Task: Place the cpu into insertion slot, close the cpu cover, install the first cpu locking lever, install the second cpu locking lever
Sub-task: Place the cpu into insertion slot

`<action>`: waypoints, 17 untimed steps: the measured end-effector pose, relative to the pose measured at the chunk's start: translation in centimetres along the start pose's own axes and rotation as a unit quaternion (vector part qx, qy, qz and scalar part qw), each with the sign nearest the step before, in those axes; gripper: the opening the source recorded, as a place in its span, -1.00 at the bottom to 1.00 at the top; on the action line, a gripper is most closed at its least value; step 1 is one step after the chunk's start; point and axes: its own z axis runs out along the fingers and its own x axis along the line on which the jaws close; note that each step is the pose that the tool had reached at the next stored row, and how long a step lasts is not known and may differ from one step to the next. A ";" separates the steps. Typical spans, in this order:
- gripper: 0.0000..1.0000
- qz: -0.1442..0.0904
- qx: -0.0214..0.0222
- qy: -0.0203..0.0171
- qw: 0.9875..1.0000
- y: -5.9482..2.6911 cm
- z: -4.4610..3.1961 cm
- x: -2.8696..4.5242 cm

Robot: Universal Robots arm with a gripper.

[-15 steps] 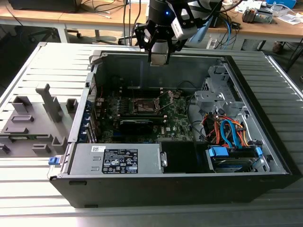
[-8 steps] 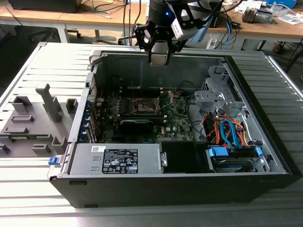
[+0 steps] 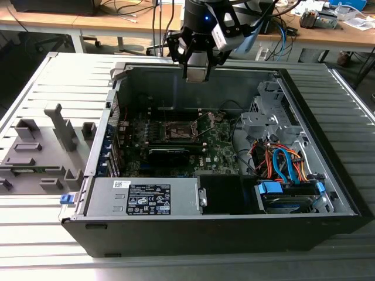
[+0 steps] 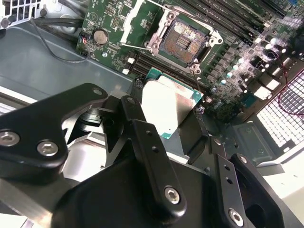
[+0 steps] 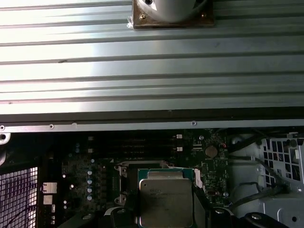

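The cpu (image 4: 171, 107), judged light, stiff and fragile, is clamped by its opposite edges in the claw (image 3: 196, 74) and is held well apart from the uncovered insertion slot (image 4: 186, 42) in the case (image 3: 234, 234).

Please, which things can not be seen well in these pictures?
The cpu: one edge hidden behind the gripper in the second wrist view; cut off by the picture edge in the first wrist view.
The insertion slot: mostly covered by the cpu in the first wrist view.
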 end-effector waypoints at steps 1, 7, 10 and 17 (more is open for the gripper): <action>0.08 0.000 0.000 0.000 1.000 -0.16 0.07 0.00; 0.08 0.000 0.000 0.000 1.000 -0.36 0.17 0.02; 0.08 0.000 0.000 0.000 1.000 -0.41 0.19 0.02; 0.08 0.000 0.000 0.000 1.000 -0.55 0.25 0.02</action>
